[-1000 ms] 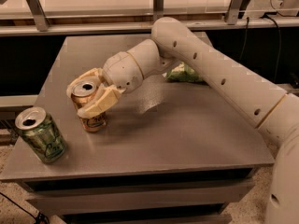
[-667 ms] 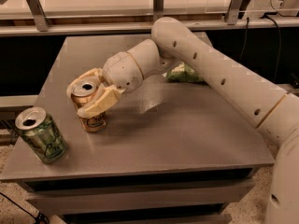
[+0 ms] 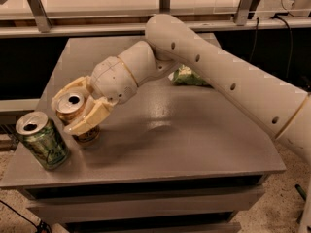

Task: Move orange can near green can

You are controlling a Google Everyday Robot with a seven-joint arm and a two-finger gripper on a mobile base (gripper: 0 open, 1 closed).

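The pincer (image 3: 74, 111) is closed around the orange can (image 3: 69, 102), a finger on each side, at the left front of the worktop (image 3: 194, 140). The green can (image 3: 43, 141) stands just beside it, at the corner. A green bag (image 3: 187, 76) lies behind the arm.

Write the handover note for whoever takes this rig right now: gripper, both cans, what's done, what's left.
Gripper: at the table's front left, shut on the orange can.
Orange can: upright in the grip, just right of the green can, with a narrow gap between them.
Green can: at the front-left corner, untouched.
Done: orange can grasped and already close to the green one.
Left: probably just release and back the arm off without knocking either can.
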